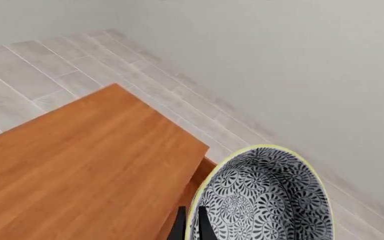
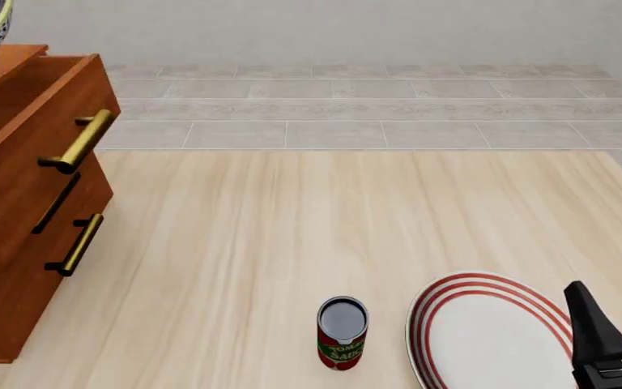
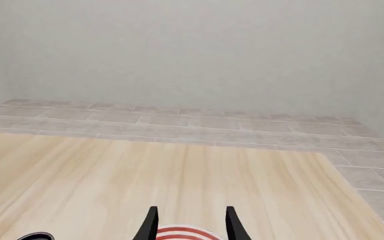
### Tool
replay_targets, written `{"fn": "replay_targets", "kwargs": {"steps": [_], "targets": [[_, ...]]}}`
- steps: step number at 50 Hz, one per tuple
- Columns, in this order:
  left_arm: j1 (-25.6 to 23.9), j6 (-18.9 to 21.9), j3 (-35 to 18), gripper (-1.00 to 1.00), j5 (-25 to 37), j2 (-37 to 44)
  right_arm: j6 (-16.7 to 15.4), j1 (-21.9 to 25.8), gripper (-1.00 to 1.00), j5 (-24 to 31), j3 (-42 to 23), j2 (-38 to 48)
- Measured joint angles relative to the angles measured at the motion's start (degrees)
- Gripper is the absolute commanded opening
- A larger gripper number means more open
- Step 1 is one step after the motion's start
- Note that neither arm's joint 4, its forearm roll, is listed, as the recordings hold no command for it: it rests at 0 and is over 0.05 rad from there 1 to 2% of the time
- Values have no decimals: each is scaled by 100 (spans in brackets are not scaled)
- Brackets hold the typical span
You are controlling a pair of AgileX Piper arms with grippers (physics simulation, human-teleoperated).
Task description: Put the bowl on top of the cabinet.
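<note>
Pale floor tiles lay behind the cabinet [image 1: 78, 165] — the left gripper [image 1: 190, 225], pinching the bowl [image 1: 265, 200] by its rim, held it just past the top's far corner.

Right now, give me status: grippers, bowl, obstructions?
Left gripper shut on blue-grey swirl-patterned ceramic bowl, held beside reddish-brown wooden cabinet top. Right gripper open, idle. Nothing visible blocking cabinet top.

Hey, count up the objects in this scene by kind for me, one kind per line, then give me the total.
Deep round blue-grey swirl-patterned ceramic bowl: 1
Large reddish-brown wooden cabinet with brass bar handles: 1
Flat white plate with red rings: 1
Red-labelled tomato sauce can: 1
Total: 4
</note>
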Motion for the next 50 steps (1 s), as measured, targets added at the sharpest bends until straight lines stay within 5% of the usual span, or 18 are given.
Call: {"fn": "replay_targets", "kwargs": {"steps": [50], "targets": [[722, -70, -156, -100, -218, 508, -42, 33, 100, -48, 66, 1]]}}
